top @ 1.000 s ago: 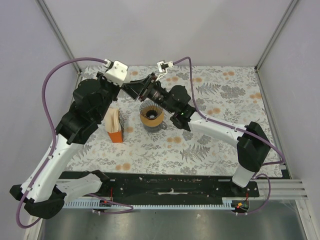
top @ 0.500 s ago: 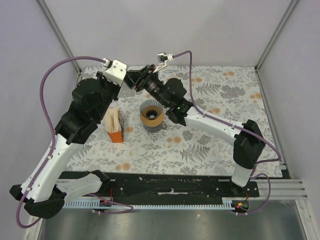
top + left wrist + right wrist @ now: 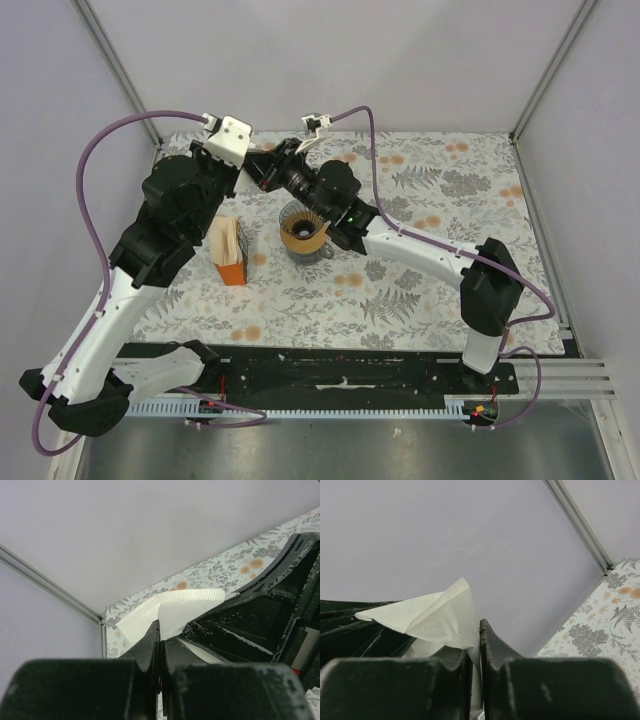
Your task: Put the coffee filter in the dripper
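The white paper coffee filter (image 3: 175, 609) hangs in the air at the back of the table, pinched from both sides. My left gripper (image 3: 160, 630) is shut on one edge of it. My right gripper (image 3: 476, 630) has its jaws nearly together with the filter (image 3: 437, 617) running down between them. From above, the left gripper (image 3: 250, 164) and right gripper (image 3: 268, 172) meet tip to tip and hide part of the paper. The orange-tan dripper (image 3: 290, 238) sits on a glass cup just in front of them, with its dark ribbed cone showing.
An orange-and-tan paper packet (image 3: 231, 257) stands upright left of the dripper, under my left arm. The grey back wall and corner post (image 3: 577, 525) are close behind the grippers. A flowered cloth (image 3: 430, 290) covers the table.
My right gripper has moved left and back to meet the left gripper, and its jaws have narrowed onto the filter. The left arm has barely moved.
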{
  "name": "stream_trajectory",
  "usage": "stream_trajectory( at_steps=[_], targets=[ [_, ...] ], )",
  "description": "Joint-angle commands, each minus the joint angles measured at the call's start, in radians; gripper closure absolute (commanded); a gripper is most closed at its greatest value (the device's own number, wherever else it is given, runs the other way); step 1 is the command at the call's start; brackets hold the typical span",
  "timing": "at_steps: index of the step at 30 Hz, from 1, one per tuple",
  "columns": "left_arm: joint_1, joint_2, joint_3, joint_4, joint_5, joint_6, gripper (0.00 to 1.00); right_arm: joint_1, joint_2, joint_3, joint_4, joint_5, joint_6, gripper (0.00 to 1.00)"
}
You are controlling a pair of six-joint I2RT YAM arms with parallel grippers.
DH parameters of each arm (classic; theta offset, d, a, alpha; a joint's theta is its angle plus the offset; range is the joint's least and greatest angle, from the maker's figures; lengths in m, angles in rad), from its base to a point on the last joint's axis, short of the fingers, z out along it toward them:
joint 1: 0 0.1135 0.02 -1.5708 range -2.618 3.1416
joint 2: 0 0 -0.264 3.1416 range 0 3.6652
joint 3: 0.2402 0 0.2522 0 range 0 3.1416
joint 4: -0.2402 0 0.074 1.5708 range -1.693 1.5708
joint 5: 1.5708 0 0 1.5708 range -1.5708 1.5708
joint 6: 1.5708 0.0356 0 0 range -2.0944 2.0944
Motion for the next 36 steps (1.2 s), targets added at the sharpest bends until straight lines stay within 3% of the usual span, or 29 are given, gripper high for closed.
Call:
stream_trajectory(
  at_steps=[1,5,9,11,20,22,24,25,27,36],
  targets=[
    [-0.007,-0.001,0.028,0.049,-0.022,0.022,0.98,0.003,0.009,0.047,-0.008,0.026,-0.027,0.92],
    [-0.007,-0.009,-0.029,0.049,-0.051,0.107,0.94,0.007,-0.017,0.033,-0.004,0.045,-0.039,1.00],
    [-0.016,-0.013,-0.083,0.070,-0.088,0.193,0.66,0.027,-0.043,0.031,0.001,0.068,-0.062,1.00],
    [-0.019,-0.015,-0.096,0.093,-0.104,0.229,0.59,0.037,-0.056,0.027,0.002,0.083,-0.074,1.00],
    [-0.023,-0.017,-0.095,0.095,-0.096,0.228,0.46,0.072,-0.062,0.044,0.010,0.120,-0.134,1.00],
    [-0.023,-0.015,-0.101,0.086,-0.090,0.227,0.49,0.073,-0.060,0.048,0.011,0.117,-0.134,1.00],
    [-0.025,-0.012,-0.107,0.087,-0.096,0.231,0.69,0.076,-0.067,0.047,0.010,0.115,-0.151,1.00],
    [-0.025,-0.013,-0.106,0.095,-0.108,0.236,0.85,0.076,-0.074,0.036,0.010,0.118,-0.165,1.00],
    [-0.025,-0.012,-0.095,0.105,-0.140,0.260,0.98,0.075,-0.103,-0.011,0.019,0.159,-0.200,1.00],
    [-0.023,-0.013,-0.028,0.135,-0.186,0.312,0.98,0.044,-0.217,-0.154,0.044,0.308,-0.395,1.00]
  ],
)
